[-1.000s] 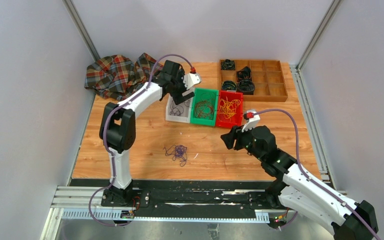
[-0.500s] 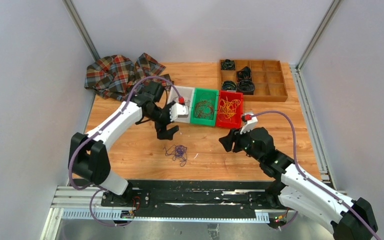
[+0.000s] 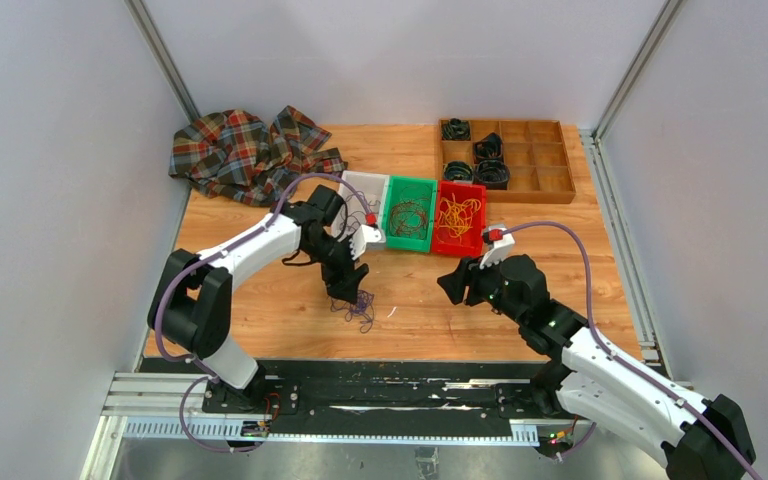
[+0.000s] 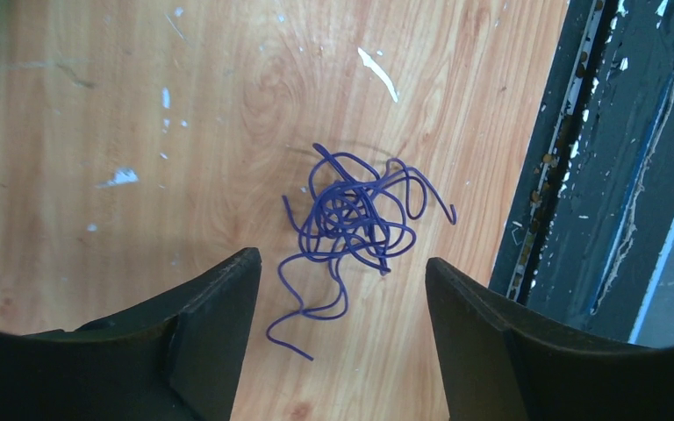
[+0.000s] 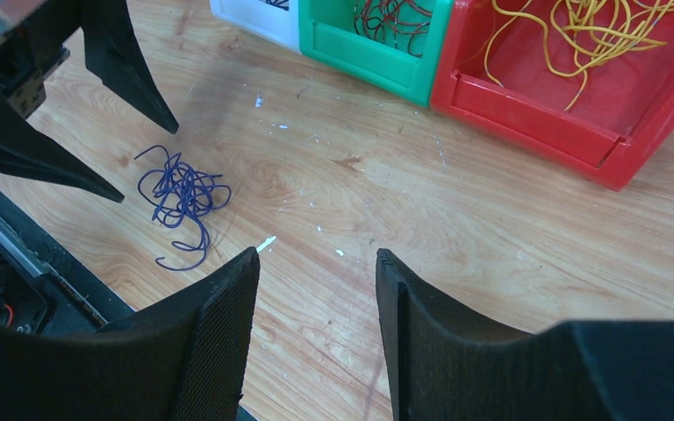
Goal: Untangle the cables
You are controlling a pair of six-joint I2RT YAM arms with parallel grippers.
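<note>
Grey walls, wooden tabletop (image 3: 280,320). The purple tangle (image 4: 351,219) lies loose on bare wood, lower centre of the top view, close to the black rail (image 4: 562,175) at the near edge. Nothing else touches it.

Over it hangs the left gripper (image 4: 340,263), fingers (image 4: 202,333) spread wide, nothing pinched. In the wrist view the knot sits between the tips and just ahead of them. To its right in the top view, well apart, sits the right gripper (image 5: 316,254), jaws also apart and empty.

Row of bins mid-table: white bin (image 5: 254,22), contents mostly out of view; green bin (image 5: 360,53) with dark red wire (image 5: 395,17); red bin (image 5: 535,123) with yellow-orange wire (image 5: 570,35).

My read: the step in hand is the pick of the purple tangle, likely for the white bin.

How I'd do it:
- Centre on the dense knot, not the loose tails at lower left of the wrist view.
- Descend straight and touch the wood lightly. The wire is thin, so tips that stop high close on air.
- Close fully; springy strands can slip out of a half grip.
- Don't sweep sideways, since the rail gap is close and could swallow it.
- Lift slowly and watch that the trailing tail comes along.
</note>
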